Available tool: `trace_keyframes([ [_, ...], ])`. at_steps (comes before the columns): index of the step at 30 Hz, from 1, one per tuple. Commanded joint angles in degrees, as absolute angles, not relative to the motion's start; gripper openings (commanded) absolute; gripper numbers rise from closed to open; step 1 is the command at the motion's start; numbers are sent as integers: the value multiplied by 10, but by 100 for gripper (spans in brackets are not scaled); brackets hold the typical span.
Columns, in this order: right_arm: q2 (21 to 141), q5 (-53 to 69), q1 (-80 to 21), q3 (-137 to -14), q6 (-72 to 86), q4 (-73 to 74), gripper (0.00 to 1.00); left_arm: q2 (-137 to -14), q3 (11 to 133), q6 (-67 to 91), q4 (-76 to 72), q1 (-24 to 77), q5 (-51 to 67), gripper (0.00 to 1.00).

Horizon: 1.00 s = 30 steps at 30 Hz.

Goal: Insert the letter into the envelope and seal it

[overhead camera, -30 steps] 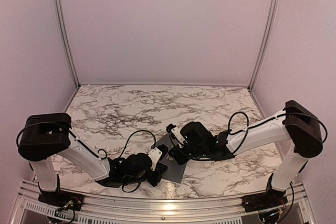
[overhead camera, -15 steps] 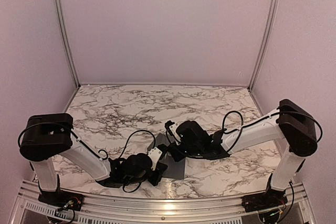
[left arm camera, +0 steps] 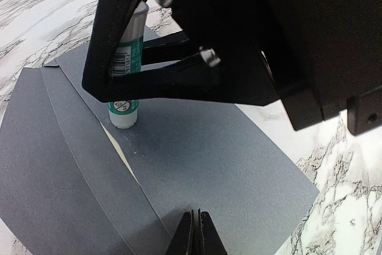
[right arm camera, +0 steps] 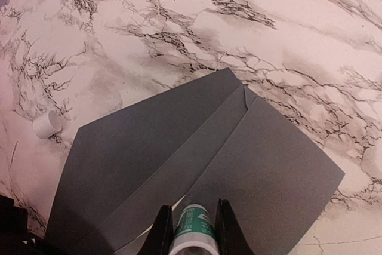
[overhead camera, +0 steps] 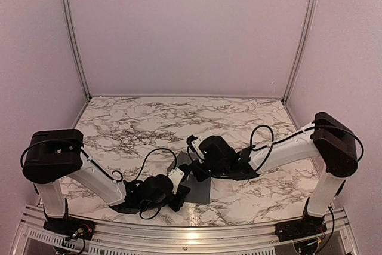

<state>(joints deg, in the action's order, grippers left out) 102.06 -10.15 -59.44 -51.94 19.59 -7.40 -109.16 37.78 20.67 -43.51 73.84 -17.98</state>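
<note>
The dark grey envelope (left arm camera: 227,165) lies flat on the marble table with its flap (left arm camera: 36,159) folded open. Only a thin cream sliver of the letter (left arm camera: 123,152) shows at the envelope's mouth; the rest is hidden inside. My right gripper (right arm camera: 192,231) is shut on a white-and-green glue stick (left arm camera: 125,103), held upright with its tip on the envelope by the mouth. My left gripper (left arm camera: 197,234) is shut, its tips resting on the envelope's face (overhead camera: 202,191). In the top view both grippers (overhead camera: 192,170) meet over the envelope near the table's front edge.
A small white cap (right arm camera: 47,124) lies on the marble table (right arm camera: 250,22) just beyond the flap's corner. Both arms reach low across the front of the table (overhead camera: 179,123), and the right gripper's body hangs close above the left gripper.
The right arm has shifted a little toward the back of the table, carrying the glue stick along the envelope. The left gripper stays shut in place.
</note>
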Motion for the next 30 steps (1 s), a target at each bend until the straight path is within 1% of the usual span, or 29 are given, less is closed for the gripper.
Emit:
trace_keyframes([
  [1,1021,-57,-598,-517,193,-72,0,-1109,376,212,-398,744,-182,5],
  [5,1000,-42,-617,-509,198,-61,0,-1110,379,212,-398,744,-185,5],
  [16,984,-54,-637,-506,211,-42,0,-1106,377,212,-399,744,-187,4],
  [21,997,-103,-633,-527,208,-20,0,-1105,374,214,-399,744,-186,4],
  [30,1004,-107,-595,-549,198,-26,0,-1103,372,214,-399,744,-180,4],
])
